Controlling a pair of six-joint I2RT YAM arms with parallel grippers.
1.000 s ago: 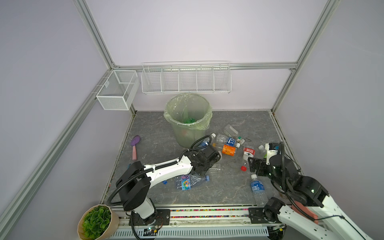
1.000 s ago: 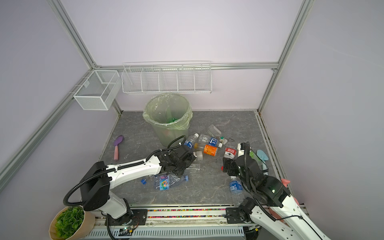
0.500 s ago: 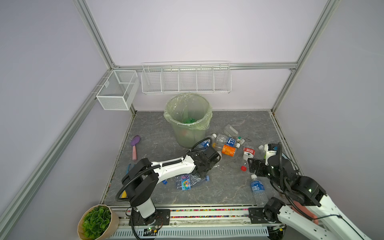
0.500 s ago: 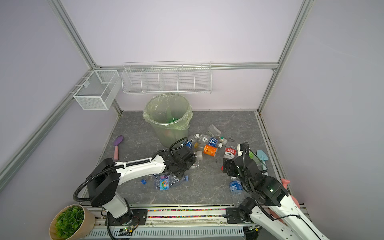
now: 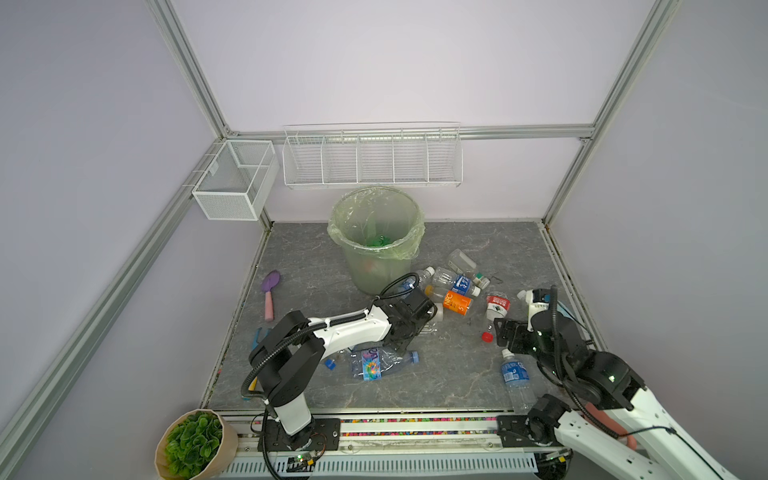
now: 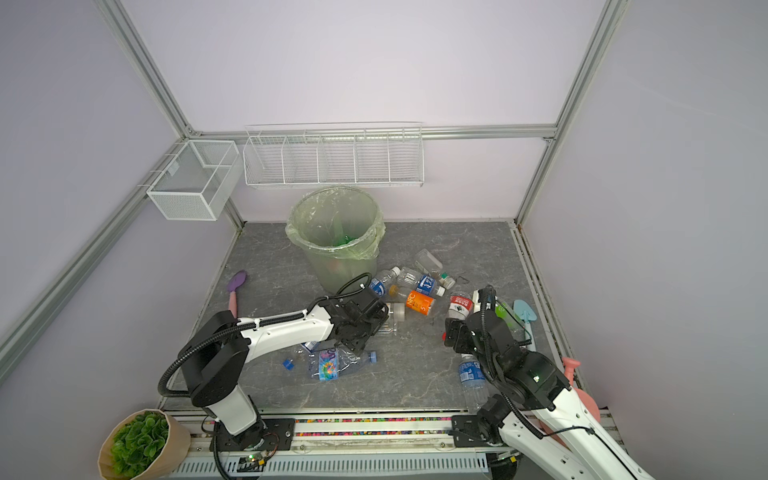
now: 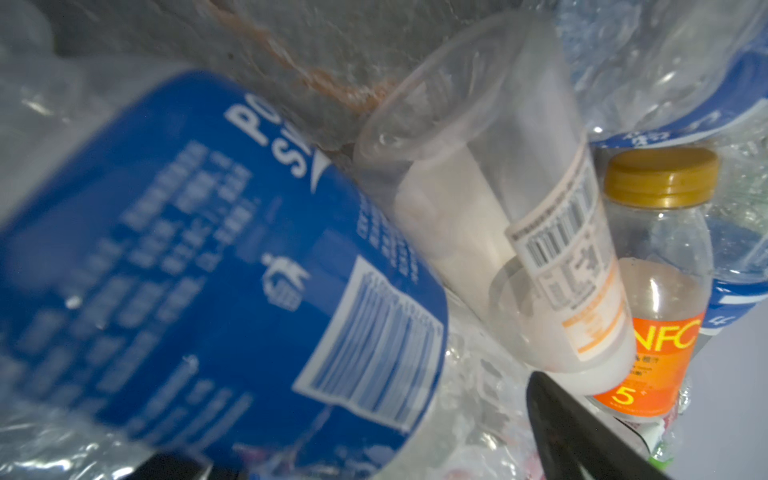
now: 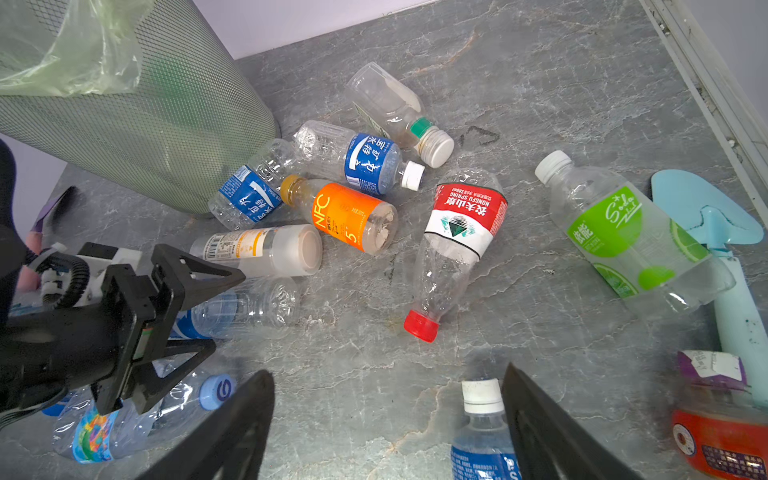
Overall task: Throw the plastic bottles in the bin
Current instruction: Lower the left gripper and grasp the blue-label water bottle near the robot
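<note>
Left gripper (image 8: 228, 309), jaws open, straddles a lying blue-labelled bottle (image 8: 257, 307); left wrist view alone shows its barcode (image 7: 370, 345).

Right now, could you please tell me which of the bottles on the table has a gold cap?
The orange-labelled NFC bottle; its cap is gold, while the caps visible on the others are white, blue or red.

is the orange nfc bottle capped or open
Capped. The orange NFC bottle lies on its side, and a gold cap sits on its neck, clear in both wrist views.
</note>
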